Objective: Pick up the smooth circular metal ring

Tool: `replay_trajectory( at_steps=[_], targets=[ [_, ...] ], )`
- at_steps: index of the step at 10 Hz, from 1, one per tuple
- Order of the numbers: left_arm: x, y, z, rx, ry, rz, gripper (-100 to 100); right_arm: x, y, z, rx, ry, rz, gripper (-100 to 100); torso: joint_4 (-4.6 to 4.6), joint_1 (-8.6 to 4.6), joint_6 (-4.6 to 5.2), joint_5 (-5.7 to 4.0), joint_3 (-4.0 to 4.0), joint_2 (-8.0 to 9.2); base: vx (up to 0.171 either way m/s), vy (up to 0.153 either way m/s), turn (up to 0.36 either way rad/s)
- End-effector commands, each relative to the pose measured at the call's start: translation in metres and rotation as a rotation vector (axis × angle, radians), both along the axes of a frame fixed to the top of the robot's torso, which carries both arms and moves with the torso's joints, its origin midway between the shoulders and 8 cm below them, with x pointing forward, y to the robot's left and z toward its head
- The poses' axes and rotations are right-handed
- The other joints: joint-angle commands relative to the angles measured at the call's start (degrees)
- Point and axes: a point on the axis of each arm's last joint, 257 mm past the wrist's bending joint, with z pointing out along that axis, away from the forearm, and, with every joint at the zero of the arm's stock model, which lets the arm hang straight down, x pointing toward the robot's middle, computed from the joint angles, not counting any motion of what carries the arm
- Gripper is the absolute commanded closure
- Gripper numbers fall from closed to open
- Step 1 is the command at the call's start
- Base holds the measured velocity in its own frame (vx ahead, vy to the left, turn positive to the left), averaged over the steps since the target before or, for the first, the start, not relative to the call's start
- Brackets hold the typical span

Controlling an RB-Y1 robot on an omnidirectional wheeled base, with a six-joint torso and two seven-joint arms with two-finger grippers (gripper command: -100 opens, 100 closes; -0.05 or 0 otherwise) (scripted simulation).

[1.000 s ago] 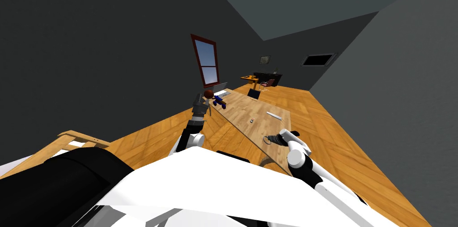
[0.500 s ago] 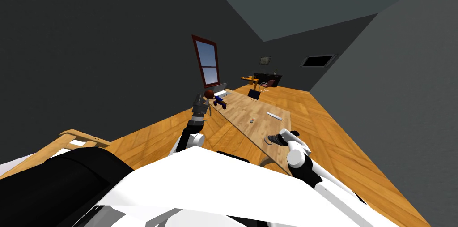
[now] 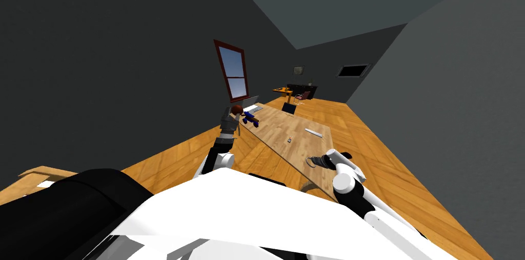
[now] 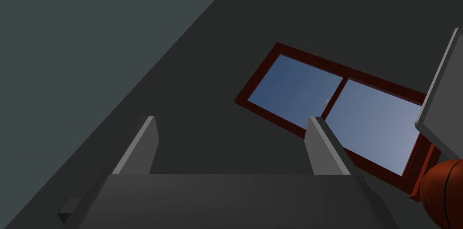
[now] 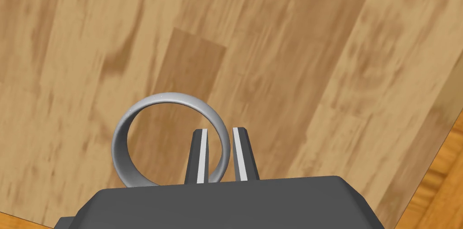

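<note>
A smooth grey ring [image 5: 167,100] lies level between my right gripper's [image 5: 220,149] fingers, which are shut on its band. Pale wooden tabletop [image 5: 289,59] lies just behind it. In the head view the right gripper [image 3: 310,161] holds the ring [image 3: 308,159] over the near end of the long table [image 3: 279,126], close to its edge. My left gripper [image 3: 227,115] is raised beside the table's left side. Its fingers [image 4: 321,149] stand open with nothing between them.
On the table lie a small dark object [image 3: 289,140], a white flat strip [image 3: 314,132], a grey laptop [image 3: 252,102], a blue toy [image 3: 249,117] and a brown ball [image 3: 237,110]. A wooden bed frame [image 3: 36,175] is at the left.
The whole head view has swung a little, so my head or base has turned. The right gripper keeps its hold on the ring, and the left arm is unchanged.
</note>
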Motion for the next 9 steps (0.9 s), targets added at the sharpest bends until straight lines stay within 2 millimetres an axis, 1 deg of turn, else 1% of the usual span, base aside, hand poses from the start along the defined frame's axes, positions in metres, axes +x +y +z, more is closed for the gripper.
replay_trajectory(
  at_steps=[1,2,5,6,7,8,9],
  targets=[
    [0.000,0.000,0.000,0.000,0.000,0.000,0,-0.005,-0.009,0.003,0.001,0.002,0.018,100,0.00,0.00,0.00,0.00,0.00,0.00,0.074,0.093,-0.145],
    [0.000,0.000,0.000,0.000,0.000,0.000,0,-0.005,-0.009,0.003,0.000,0.001,0.023,100,0.00,0.01,0.02,0.01,0.00,0.00,0.054,0.059,-0.048],
    [0.000,0.000,0.000,0.000,0.000,0.000,0,-0.014,-0.026,0.011,0.002,-0.001,0.057,100,0.00,-0.02,0.02,-0.01,0.02,0.05,0.052,0.086,-0.106],
    [0.000,0.000,0.000,0.000,0.000,0.000,0,-0.014,-0.026,0.011,0.001,-0.002,0.062,100,-0.01,0.04,0.03,0.00,0.03,0.06,0.039,0.072,-0.059],
    [0.000,0.000,0.000,0.000,0.000,0.000,0,-0.017,-0.031,0.013,0.001,-0.003,0.075,100,0.01,-0.04,-0.01,-0.03,0.04,0.08,0.045,0.053,-0.072],
    [0.000,0.000,0.000,0.000,0.000,0.000,0,-0.015,-0.028,0.011,0.002,-0.002,0.066,100,0.01,-0.12,0.02,-0.03,0.04,0.07,0.022,0.025,-0.026],
    [0.000,0.000,0.000,0.000,0.000,0.000,0,-0.015,-0.029,0.011,0.001,-0.002,0.070,0,0.01,-0.21,-0.01,-0.07,0.06,0.12,0.000,0.000,0.000]
  ],
)
